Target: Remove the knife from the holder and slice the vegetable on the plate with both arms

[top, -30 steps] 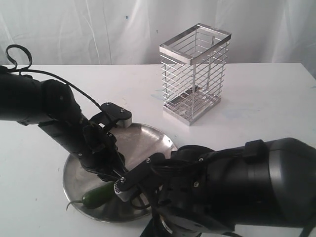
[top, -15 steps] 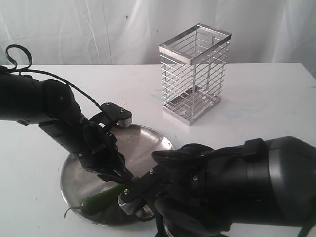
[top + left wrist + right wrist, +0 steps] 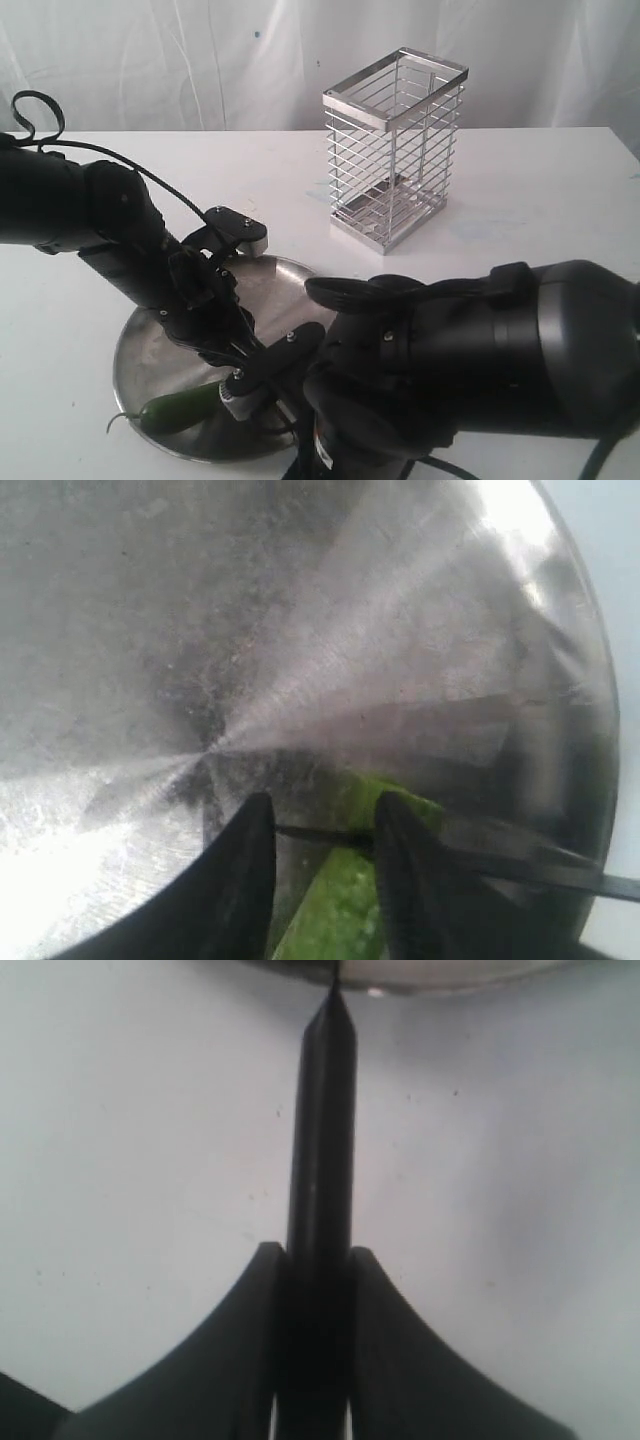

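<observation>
Left claw (image 3: pixel 325 802) part open over vegetable (image 3: pixel 340 905); knife (image 3: pixel 520 865) crosses it.

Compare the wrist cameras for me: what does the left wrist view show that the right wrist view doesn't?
Only the left wrist view: the dark green chili-like pepper between the left gripper fingers, with the slim black knife running its thin blade across it. Only the right wrist view: the right gripper clamped on the knife's handle, with the white table behind. Both: the knife and the round steel plate, though the right view catches only its rim.
</observation>
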Controlling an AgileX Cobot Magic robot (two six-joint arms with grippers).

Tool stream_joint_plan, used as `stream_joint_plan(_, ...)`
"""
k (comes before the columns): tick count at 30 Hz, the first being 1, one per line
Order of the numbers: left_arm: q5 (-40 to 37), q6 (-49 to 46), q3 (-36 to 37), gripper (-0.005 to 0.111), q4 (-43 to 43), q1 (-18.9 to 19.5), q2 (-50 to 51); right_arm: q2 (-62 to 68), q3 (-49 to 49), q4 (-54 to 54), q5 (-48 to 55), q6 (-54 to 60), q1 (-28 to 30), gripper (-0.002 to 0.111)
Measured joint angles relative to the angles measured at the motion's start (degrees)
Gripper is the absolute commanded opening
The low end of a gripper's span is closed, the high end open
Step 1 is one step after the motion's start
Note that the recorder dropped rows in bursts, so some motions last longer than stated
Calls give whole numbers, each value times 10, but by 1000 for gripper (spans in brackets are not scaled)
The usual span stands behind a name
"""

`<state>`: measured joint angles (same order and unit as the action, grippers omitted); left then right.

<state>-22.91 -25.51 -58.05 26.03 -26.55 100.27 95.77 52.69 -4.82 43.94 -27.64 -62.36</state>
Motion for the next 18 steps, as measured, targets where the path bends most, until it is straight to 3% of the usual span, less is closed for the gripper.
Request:
stream_joint_plan(10,1,0,0,39,12,0,0,46,42,5,-12,8,15,0)
stream_joint_plan(18,28,-5,2,39,-47,5,-14,82,69,26,-14,11,16,0)
